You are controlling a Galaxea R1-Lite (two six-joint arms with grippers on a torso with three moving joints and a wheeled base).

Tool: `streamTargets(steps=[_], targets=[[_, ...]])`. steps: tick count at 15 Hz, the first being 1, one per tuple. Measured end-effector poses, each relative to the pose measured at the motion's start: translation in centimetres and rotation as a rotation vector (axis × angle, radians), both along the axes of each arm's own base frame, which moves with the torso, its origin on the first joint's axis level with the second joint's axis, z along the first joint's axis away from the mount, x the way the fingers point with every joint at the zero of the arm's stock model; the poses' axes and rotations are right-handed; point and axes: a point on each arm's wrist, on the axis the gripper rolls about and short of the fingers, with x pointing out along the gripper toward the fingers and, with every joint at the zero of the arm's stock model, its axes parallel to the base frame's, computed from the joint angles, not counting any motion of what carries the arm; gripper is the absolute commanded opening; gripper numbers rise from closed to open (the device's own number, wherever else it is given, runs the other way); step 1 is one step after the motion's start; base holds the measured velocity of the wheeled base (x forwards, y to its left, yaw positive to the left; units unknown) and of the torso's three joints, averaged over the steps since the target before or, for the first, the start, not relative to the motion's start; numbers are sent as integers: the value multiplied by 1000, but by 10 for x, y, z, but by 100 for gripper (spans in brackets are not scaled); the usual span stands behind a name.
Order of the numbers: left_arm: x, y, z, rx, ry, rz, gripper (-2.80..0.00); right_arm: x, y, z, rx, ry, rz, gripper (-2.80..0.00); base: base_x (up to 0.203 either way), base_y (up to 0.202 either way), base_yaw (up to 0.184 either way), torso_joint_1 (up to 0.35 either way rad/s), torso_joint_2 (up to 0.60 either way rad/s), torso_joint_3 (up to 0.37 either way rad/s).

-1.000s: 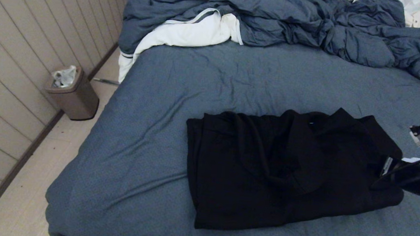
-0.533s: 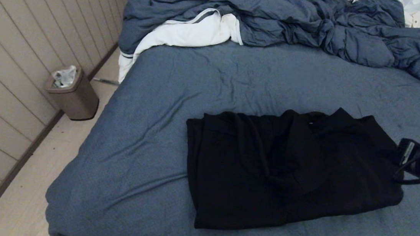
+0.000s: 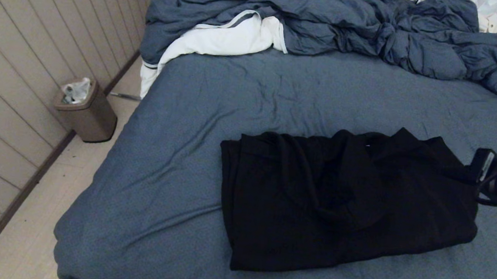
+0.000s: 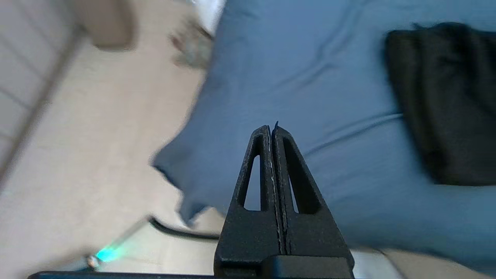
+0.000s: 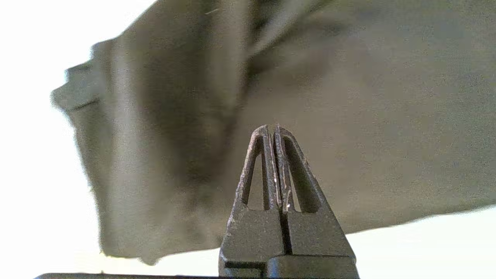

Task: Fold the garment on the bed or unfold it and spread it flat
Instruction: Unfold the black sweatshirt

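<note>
The garment [image 3: 338, 203], a black hoodie, lies folded into a rough rectangle on the slate-blue bed [image 3: 280, 92], right of centre. My right gripper [image 3: 481, 167] hovers at the hoodie's right edge, arm running off the frame. In the right wrist view this gripper [image 5: 273, 130] is shut with nothing between its fingers, and the garment [image 5: 348, 97] fills the background. My left gripper [image 4: 272, 130] is shut and empty above the bed's [image 4: 290, 77] near left corner, well left of the garment [image 4: 445, 100]. It does not show in the head view.
A crumpled blue-grey duvet [image 3: 355, 22] is heaped along the far side of the bed, with a white cloth [image 3: 221, 39] spilling over the left edge. A brown bin [image 3: 87, 112] stands on the floor strip by the panelled wall on the left.
My right gripper has drawn back from on top of the hoodie's right edge, moving up and to the right. The hoodie has kept its shape and place.
</note>
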Motion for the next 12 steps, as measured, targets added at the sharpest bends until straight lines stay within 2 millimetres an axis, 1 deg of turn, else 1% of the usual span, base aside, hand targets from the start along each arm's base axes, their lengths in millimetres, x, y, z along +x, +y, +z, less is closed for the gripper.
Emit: streamTargets(steps=[2, 3, 5, 6, 8, 10, 12], targets=[[26, -1, 31, -21, 70, -64, -280, 1, 12, 4, 20, 5, 46, -280, 0, 0, 0, 0, 0, 0], [43, -3, 44, -34, 111, -102, -280, 1, 19, 7, 27, 16, 73, -280, 0, 0, 0, 0, 0, 0], [75, -10, 63, -73, 188, -211, -280, -1, 32, 14, 31, 47, 131, -280, 0, 0, 0, 0, 0, 0], [89, -18, 70, -99, 226, -286, -280, -3, 39, 18, 32, 68, 161, -280, 0, 0, 0, 0, 0, 0], [115, -40, 75, -142, 320, -412, -280, -6, 48, 25, 31, 109, 206, -280, 0, 0, 0, 0, 0, 0], [139, -68, 76, -169, 411, -503, -280, -8, 54, 29, 27, 154, 238, -280, 0, 0, 0, 0, 0, 0], [157, -94, 73, -193, 470, -561, -280, -4, 59, 29, 24, 178, 258, -280, 0, 0, 0, 0, 0, 0]])
